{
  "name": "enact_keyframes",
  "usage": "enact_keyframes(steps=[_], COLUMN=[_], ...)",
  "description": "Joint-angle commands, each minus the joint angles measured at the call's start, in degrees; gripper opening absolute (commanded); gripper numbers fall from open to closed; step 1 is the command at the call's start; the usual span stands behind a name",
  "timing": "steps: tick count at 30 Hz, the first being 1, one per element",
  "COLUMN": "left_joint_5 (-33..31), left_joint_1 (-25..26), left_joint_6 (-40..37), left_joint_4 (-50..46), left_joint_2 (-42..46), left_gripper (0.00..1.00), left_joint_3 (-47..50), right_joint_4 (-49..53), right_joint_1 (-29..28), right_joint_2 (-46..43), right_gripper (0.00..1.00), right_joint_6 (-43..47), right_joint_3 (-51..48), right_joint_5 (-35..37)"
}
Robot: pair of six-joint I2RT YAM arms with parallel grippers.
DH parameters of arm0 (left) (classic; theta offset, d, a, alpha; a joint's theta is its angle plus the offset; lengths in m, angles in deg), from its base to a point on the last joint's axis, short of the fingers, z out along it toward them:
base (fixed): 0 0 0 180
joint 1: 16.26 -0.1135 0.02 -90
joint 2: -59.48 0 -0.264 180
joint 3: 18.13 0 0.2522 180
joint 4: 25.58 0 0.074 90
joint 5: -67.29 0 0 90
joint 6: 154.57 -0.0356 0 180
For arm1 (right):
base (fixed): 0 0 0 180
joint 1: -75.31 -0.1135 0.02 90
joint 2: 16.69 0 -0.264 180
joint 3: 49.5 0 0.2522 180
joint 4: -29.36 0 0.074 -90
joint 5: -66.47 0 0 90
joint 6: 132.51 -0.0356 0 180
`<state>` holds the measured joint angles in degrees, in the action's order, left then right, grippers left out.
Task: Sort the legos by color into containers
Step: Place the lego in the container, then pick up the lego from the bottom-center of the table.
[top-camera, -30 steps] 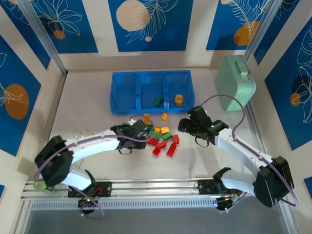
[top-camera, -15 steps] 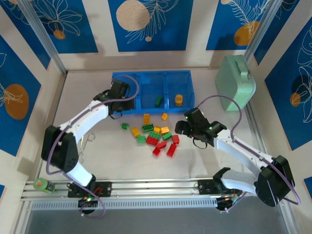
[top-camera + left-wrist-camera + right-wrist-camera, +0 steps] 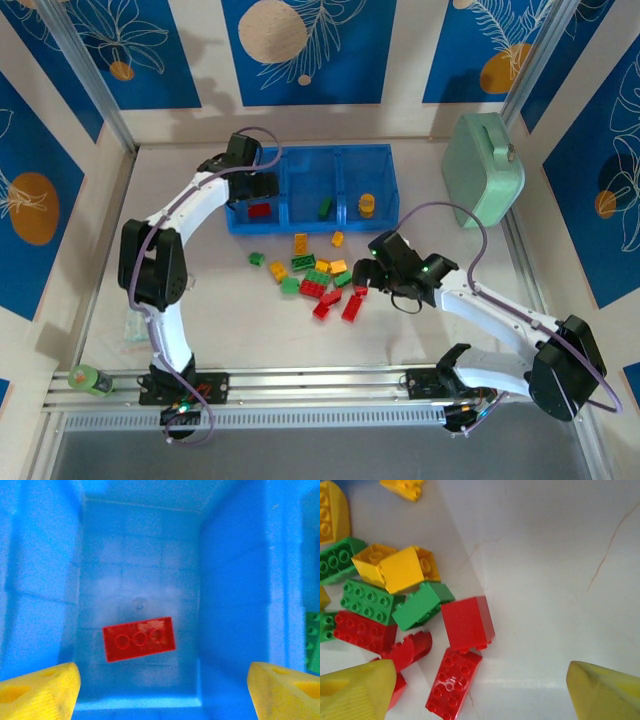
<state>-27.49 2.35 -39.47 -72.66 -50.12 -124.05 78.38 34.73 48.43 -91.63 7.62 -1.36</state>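
The containers are one blue tray (image 3: 310, 160) with three compartments. A red lego (image 3: 259, 210) lies flat on the floor of the left one (image 3: 139, 638). A green lego (image 3: 324, 207) is in the middle compartment and a yellow-orange one (image 3: 367, 205) in the right. My left gripper (image 3: 255, 192) hovers over the left compartment, open and empty (image 3: 162, 695). Several red, green and yellow legos (image 3: 318, 276) lie loose on the table. My right gripper (image 3: 364, 278) hangs open at the pile's right edge (image 3: 480, 690), just above two red bricks (image 3: 467, 622) (image 3: 452, 682).
A mint-green rounded case (image 3: 483, 168) stands at the back right against the wall. A green tape roll (image 3: 88, 380) sits by the left arm's base. Bare table (image 3: 560, 580) spreads to the right of the pile. Metal rails (image 3: 320, 382) run along the near edge.
My left arm swung from the pile to the tray's left compartment and opened; a red lego now lies there. My right gripper edged left and down toward the pile.
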Motion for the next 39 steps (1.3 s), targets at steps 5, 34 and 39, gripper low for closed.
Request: enact_keyframes(steps=[5,34,39], left_joint_5=[2.46,-2.34,-1.20], left_joint_1=[0.19,7.41,7.46], left_joint_6=[-0.54,2.89,3.63], left_joint_4=[-0.16,7.30,8.29], left_joint_2=[10.05,45.19,46.73], left_gripper=[0.91,0.90,0.90], left_joint_3=[1.40,45.56,48.92], right_joint_4=[4.88,-1.25,3.03], right_joint_1=[-7.57,-17.22,-18.51], right_joint_2=[1.65,27.16,26.63], right_gripper=[0.89,0.53,0.40], right_joint_6=[-8.17,-20.36,-20.16], right_joint_3=[-0.30,5.61,8.30], right_joint_5=[1.38,3.23,5.84])
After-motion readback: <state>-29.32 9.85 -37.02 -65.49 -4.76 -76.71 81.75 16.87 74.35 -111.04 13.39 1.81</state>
